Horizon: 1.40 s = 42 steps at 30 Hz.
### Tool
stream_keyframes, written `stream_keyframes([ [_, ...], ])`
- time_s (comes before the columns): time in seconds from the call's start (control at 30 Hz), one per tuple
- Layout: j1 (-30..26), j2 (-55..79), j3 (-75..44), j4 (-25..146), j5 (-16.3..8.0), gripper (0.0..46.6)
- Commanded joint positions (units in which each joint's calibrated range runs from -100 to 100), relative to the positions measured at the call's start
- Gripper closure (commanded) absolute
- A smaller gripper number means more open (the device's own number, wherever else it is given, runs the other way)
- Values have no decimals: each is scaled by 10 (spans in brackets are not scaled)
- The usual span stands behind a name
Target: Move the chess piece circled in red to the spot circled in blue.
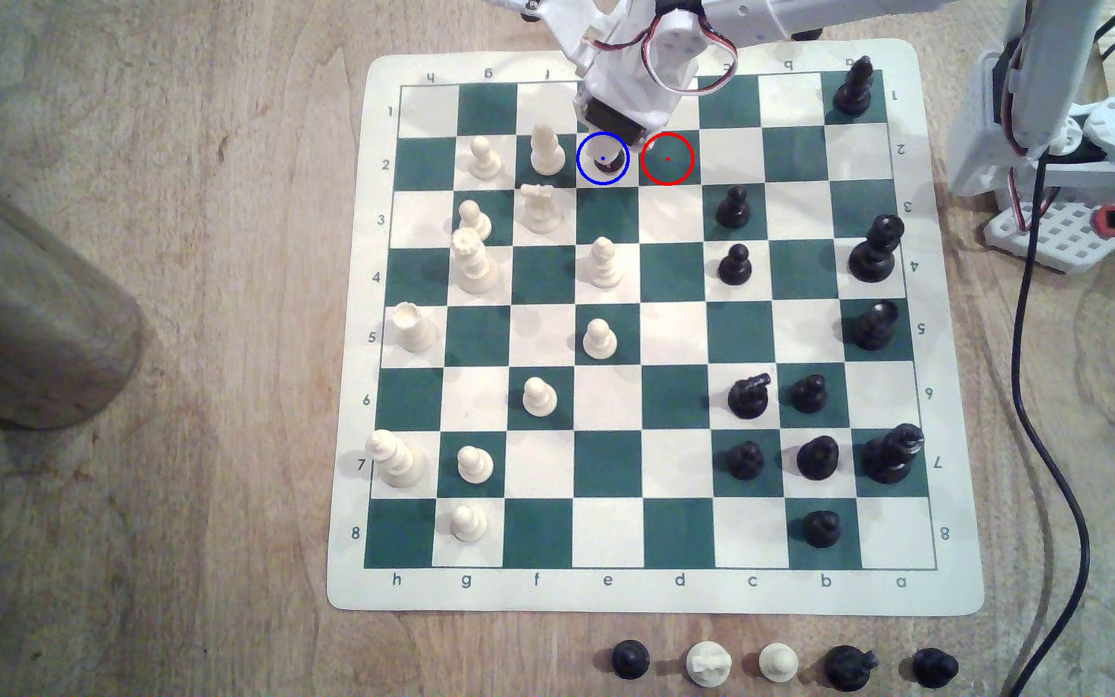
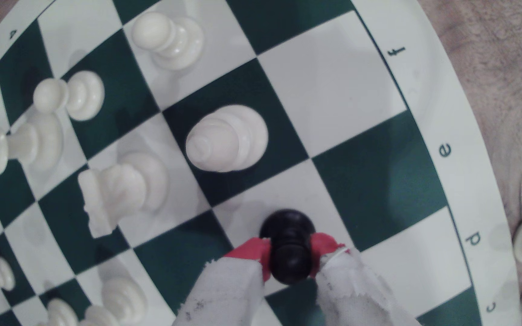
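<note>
Between the two red-tipped fingers (image 2: 255, 250) of the gripper (image 2: 289, 250) sits the black pawn (image 2: 288, 247), pinched on both sides of its thin neck. It stands straight up, so its long way runs up and down, with the round head at the top and the wide round base on the board. Its base rests on the cream square that is the blue-ringed spot (image 1: 602, 159), and in the exterior view the dark pawn (image 1: 608, 169) peeks out inside the blue ring, just under the white gripper (image 1: 608, 151). Just beside it, to the exterior view's right, is the red-ringed green square (image 1: 667, 159), which is bare. On the other side, to the exterior view's left, a tall cream bishop (image 1: 545, 151) stands on the next square, close to the pawn but not touching it. A cream knight (image 1: 539, 206) stands near too, one row lower in the exterior view. More cream and black pieces stand across the chess mat (image 1: 957, 590), and five more pieces stand in a row on the wooden table (image 1: 173, 536) below the mat.
</note>
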Motion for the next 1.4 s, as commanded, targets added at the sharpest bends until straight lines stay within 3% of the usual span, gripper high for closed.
stream_keyframes([
  [0.0, -3, -15, -38, 7, 2, 338],
  [0.4, 8, -139, 17, 34, 4, 277],
  [0.5, 13, -184, 55, 35, 0, 218],
  [0.73, 0, -340, 152, 80, 3, 222],
  [1.07, -78, -536, 260, 134, -10, 231],
  [1.23, -87, -599, 326, 91, -11, 260],
  [1.37, -101, -669, 380, 53, -11, 340],
])
